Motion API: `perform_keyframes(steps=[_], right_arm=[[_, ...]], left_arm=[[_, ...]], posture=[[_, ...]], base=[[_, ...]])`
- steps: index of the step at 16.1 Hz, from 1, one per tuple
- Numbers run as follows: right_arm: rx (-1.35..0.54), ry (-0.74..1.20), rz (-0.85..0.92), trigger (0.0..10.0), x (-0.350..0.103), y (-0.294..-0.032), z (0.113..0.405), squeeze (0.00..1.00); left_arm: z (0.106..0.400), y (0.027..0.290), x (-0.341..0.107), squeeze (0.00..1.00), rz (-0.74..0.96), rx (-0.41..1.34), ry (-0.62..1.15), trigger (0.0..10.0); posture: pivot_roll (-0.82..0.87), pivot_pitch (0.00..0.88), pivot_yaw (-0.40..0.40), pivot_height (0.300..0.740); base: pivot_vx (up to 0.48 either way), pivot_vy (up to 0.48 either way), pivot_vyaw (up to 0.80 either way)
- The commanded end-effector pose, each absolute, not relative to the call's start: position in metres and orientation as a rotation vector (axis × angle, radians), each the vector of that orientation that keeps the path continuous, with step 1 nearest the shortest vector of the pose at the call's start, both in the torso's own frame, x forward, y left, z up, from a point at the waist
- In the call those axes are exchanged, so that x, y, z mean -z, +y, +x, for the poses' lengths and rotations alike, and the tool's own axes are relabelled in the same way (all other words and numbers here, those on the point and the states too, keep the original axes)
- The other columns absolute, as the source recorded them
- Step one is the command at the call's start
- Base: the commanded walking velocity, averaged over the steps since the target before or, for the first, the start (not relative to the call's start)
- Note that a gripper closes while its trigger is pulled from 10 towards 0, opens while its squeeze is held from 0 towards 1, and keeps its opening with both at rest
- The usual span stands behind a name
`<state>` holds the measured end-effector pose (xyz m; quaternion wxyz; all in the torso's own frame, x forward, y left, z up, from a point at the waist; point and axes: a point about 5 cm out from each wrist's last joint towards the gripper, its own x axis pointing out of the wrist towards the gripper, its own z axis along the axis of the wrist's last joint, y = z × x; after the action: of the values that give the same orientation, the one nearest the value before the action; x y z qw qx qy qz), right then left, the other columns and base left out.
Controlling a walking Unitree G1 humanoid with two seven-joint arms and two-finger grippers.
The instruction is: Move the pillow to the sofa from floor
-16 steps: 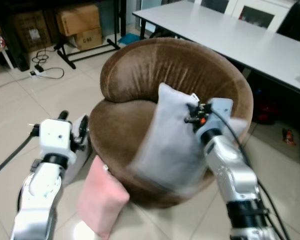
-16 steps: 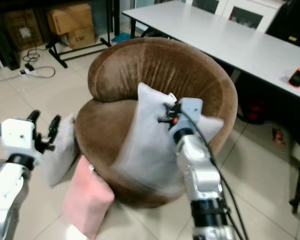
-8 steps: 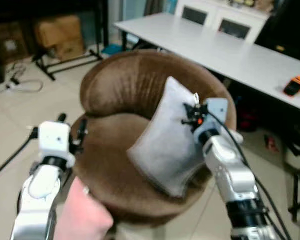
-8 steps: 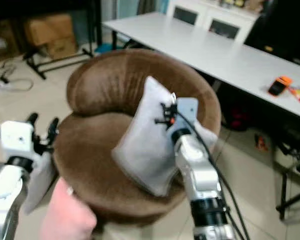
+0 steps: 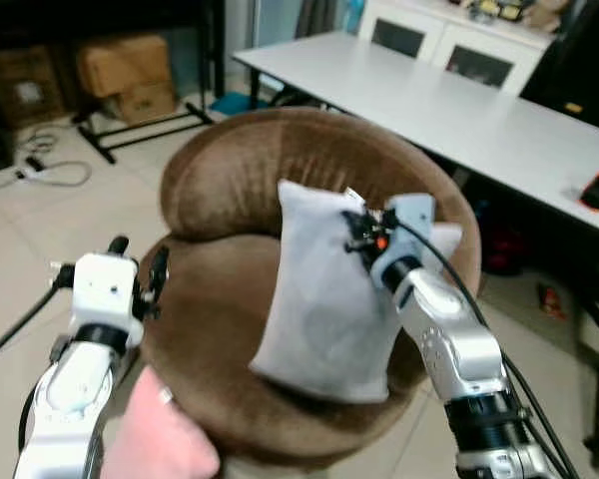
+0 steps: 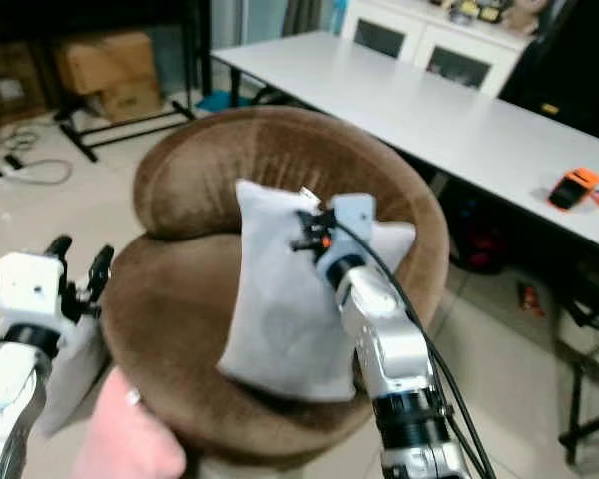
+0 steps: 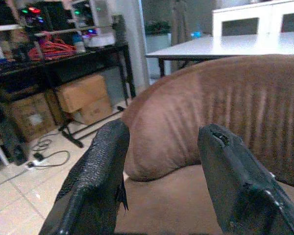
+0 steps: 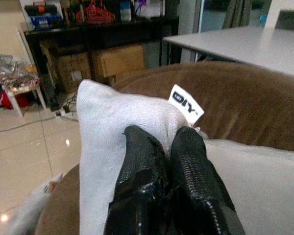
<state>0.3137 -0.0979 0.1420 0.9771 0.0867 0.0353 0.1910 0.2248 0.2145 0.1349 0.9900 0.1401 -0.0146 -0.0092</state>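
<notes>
Grip: our right gripper pinches the grey square fabric pillow at the middle of its top edge | Axis: hangs upright over the round brown velvet sofa | Left gripper spread, empty, at 9 o'clock.

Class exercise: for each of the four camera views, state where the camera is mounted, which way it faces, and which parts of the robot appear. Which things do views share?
Left eye, right eye: head, looking down at brown sofa; both silver arms show.
Left wrist: along the open left pincer toward the sofa back.
Right wrist: along the right pincer clamping the grey pillow.
Shared: sofa, white table.
</notes>
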Motion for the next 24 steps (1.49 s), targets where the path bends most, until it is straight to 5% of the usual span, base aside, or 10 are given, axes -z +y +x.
perform_keyframes(steps=[1, 12, 15, 21, 24], right_arm=[[-0.386, 0.009, 0.168, 10.0, -0.16, -0.107, 0.317, 0.0], [-0.56, 0.141, 0.195, 10.0, -0.17, -0.02, 0.346, 0.0], [-0.491, 0.15, 0.26, 10.0, -0.177, -0.013, 0.358, 0.0], [-0.004, 0.303, 0.329, 10.0, -0.154, -0.081, 0.394, 0.0], [0.111, 0.39, 0.271, 10.0, -0.137, -0.092, 0.393, 0.0]], left_arm=[[0.222, 0.206, -0.132, 0.0, 0.279, 0.067, -0.011, 10.0], [0.181, 0.206, -0.122, 0.0, 0.354, 0.256, 0.147, 10.0], [0.178, 0.206, -0.122, 0.0, 0.351, 0.256, 0.15, 10.0], [0.174, 0.204, -0.121, 0.0, 0.346, 0.267, 0.168, 10.0], [0.173, 0.202, -0.119, 0.0, 0.344, 0.286, 0.178, 10.0]], posture=[[0.09, 0.0, -0.131, 0.74], [0.11, 0.0, -0.179, 0.74], [0.12, 0.0, -0.19, 0.74], [0.13, 0.0, -0.198, 0.74], [0.13, 0.0, -0.198, 0.74]], base=[[0.0, 0.0, 0.0], [0.0, 0.0, 0.0], [0.0, 0.0, 0.0], [0.0, 0.0, 0.0], [0.0, 0.0, 0.0]])
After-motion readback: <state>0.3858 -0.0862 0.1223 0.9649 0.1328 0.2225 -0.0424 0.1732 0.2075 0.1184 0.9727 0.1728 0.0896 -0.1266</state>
